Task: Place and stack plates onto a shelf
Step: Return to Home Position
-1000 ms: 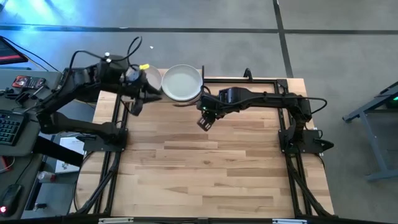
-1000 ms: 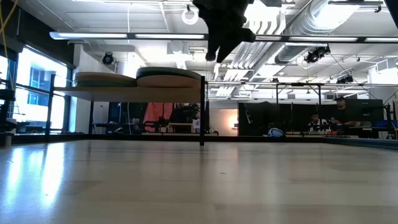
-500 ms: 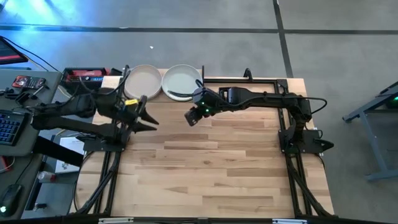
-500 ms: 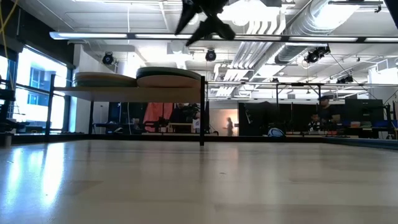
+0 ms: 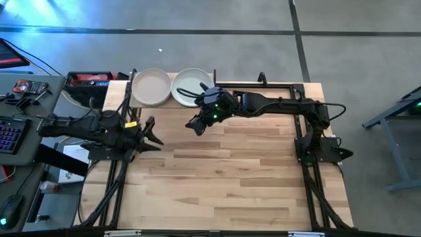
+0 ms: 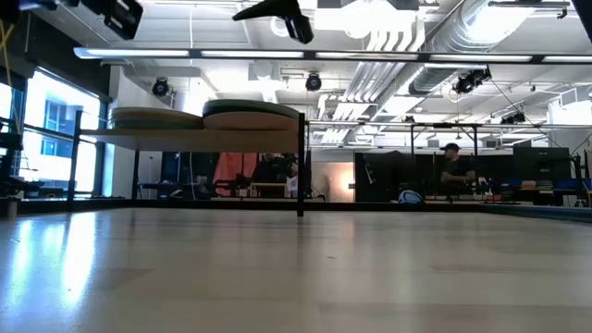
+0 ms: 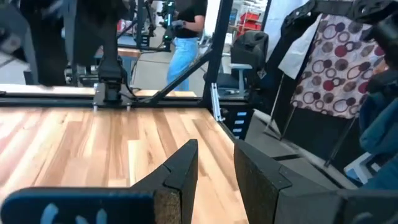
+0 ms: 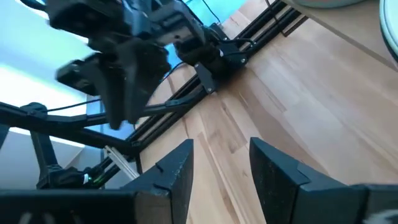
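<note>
Two stacks of plates sit side by side on the shelf (image 5: 170, 100) at the table's far edge. The left stack (image 5: 150, 87) has a cream plate on top, the right stack (image 5: 192, 87) a pale grey-green one. In the low view both stacks, left (image 6: 157, 117) and right (image 6: 252, 113), rest flat on the shelf board (image 6: 194, 139). My left gripper (image 5: 150, 131) is open and empty near the table's left edge, short of the shelf. My right gripper (image 5: 195, 124) is open and empty, in the air just on the near side of the right stack.
Black frame rails (image 5: 263, 84) run along the table's far and side edges. A red and black box (image 5: 89, 79) lies left of the shelf. The bare wooden tabletop (image 5: 223, 178) stretches toward the near edge. People stand in the room behind (image 6: 453, 166).
My left gripper has drawn back from over the left stack toward the table's left and near side, uncovering the cream plate on top. My right gripper has moved toward the table's left, risen and turned. The stacks have stayed still.
</note>
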Robot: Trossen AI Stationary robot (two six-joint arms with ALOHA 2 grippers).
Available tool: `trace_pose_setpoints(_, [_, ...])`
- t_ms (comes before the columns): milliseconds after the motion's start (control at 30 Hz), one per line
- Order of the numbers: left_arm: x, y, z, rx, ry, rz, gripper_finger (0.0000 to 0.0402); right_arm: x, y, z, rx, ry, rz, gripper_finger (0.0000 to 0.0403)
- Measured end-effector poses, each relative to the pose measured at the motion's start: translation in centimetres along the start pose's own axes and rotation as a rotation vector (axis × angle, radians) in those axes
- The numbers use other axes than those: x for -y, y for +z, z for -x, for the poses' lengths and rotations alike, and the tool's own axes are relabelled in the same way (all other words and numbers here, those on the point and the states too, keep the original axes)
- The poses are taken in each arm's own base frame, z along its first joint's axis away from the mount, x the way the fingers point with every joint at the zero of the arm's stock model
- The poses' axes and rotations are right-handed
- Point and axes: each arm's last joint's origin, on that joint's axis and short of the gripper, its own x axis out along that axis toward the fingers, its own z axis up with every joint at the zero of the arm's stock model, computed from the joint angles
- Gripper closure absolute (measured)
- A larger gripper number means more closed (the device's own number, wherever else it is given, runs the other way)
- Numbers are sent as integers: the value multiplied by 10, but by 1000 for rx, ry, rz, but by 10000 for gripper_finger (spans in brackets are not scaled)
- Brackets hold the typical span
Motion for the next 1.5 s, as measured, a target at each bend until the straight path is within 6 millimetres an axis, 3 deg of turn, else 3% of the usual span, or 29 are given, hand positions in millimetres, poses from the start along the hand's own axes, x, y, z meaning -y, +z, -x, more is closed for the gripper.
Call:
trace_pose_setpoints(500, [-7, -64, 11, -20, 74, -22, 310, 0, 0, 0, -4, 5, -88, 265])
trace_pose_setpoints(1200, [-20, -112, 11, -36, 316, 7, 310, -6, 4, 0, 25, 82, -26, 265])
trace_pose_setpoints(1333, [-21, -112, 11, -30, 317, 14, 310, -12, 11, 12, 58, 140, 34, 265])
trace_pose_setpoints(1500, [-21, -112, 11, -35, 318, 24, 310, -25, 20, 49, 129, 183, 132, 265])
